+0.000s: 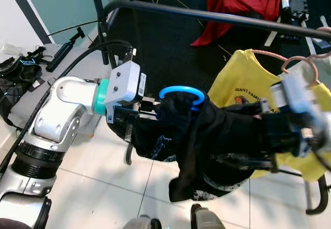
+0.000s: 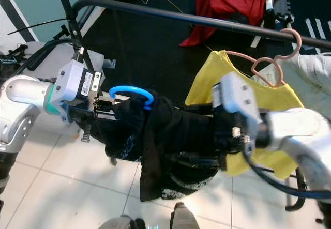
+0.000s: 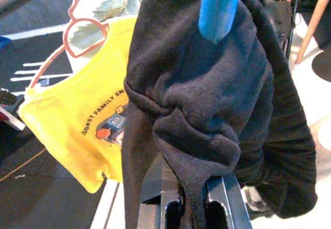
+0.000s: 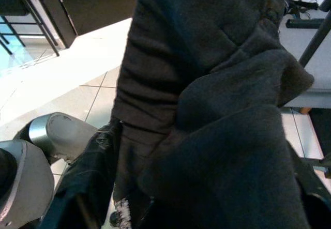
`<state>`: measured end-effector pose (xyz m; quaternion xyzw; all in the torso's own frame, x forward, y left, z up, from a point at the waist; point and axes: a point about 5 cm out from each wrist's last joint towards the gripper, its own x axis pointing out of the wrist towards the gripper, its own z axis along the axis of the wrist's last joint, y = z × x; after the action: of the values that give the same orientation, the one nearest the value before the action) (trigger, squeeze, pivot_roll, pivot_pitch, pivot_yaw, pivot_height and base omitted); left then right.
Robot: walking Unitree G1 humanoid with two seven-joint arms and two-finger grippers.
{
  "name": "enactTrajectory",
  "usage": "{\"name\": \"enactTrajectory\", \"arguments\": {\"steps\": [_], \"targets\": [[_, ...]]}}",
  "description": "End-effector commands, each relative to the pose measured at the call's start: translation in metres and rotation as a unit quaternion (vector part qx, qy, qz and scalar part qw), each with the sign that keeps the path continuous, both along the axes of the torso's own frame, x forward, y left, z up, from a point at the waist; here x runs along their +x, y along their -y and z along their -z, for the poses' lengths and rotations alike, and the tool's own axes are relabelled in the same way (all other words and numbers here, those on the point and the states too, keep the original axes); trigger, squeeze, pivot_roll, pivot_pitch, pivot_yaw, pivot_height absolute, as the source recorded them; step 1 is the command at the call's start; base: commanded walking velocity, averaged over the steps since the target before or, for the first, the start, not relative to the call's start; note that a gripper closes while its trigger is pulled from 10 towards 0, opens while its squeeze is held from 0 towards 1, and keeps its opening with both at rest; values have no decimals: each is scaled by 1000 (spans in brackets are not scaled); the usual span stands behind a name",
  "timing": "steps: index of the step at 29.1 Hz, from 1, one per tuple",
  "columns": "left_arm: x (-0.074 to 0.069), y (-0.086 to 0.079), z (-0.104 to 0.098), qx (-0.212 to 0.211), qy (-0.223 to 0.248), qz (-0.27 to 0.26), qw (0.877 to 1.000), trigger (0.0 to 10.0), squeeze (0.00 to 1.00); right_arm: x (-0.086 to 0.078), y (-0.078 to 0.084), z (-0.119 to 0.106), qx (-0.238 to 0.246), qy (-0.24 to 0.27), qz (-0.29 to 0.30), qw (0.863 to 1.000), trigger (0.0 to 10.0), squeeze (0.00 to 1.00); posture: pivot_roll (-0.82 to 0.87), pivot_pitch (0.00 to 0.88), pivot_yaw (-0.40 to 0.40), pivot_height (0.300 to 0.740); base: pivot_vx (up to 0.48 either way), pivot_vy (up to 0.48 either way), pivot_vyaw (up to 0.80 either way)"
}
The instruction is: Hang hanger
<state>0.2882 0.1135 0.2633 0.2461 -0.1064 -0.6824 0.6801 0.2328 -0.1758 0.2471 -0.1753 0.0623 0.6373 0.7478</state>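
Observation:
A black garment [image 1: 207, 141] hangs bunched on a hanger whose blue hook [image 1: 181, 92] sticks up just below the black rail [image 1: 207, 16]. My left gripper [image 1: 150, 112] holds it from the left. In the left wrist view its fingers [image 3: 155, 187] are shut on a fold of the black cloth [image 3: 207, 110], with the blue hook [image 3: 220, 6] beyond. My right gripper [image 2: 217, 133] reaches in from the right and is buried in the same cloth. A yellow T-shirt [image 1: 243, 84] on a pink hanger [image 2: 276, 58] hangs on the rail just behind.
The rack's black upright [image 1: 101, 22] stands at the left. A grey table [image 1: 31, 84] with black gear is beside my left arm. Red cloth [image 1: 243, 1] lies on the dark floor behind the rail. White tiles [image 1: 103, 187] are below.

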Motion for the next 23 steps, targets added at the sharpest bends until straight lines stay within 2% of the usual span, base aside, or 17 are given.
{"name": "enactTrajectory", "arguments": {"steps": [1,4,5,10,17,23], "targets": [[-7,4,-12,-18,22,25,999,10000,0,1,-1,7,-14,-6,-7,1000,4706,0,-164,49,96,740,0,0,0],[-7,4,-12,-18,22,25,999,10000,0,1,-1,7,-14,-6,-7,1000,4706,0,-164,49,96,740,0,0,0],[-8,5,-12,-18,23,27,999,10000,0,4,-2,15,-33,-12,-9,999,0,0,-163,47,94,740,0,0,0],[-8,5,-12,-16,25,25,999,10000,0,7,-3,18,-37,-15,-11,999,0,0,-159,45,90,740,0,0,0],[-4,8,-6,-20,30,6,999,10000,0,13,-11,10,18,-2,1,1000,0,0,-168,51,96,740,0,0,0],[-2,11,-6,-19,29,5,999,10000,0,13,-13,9,26,3,-4,1000,0,0,-172,54,100,740,0,0,0]]}}
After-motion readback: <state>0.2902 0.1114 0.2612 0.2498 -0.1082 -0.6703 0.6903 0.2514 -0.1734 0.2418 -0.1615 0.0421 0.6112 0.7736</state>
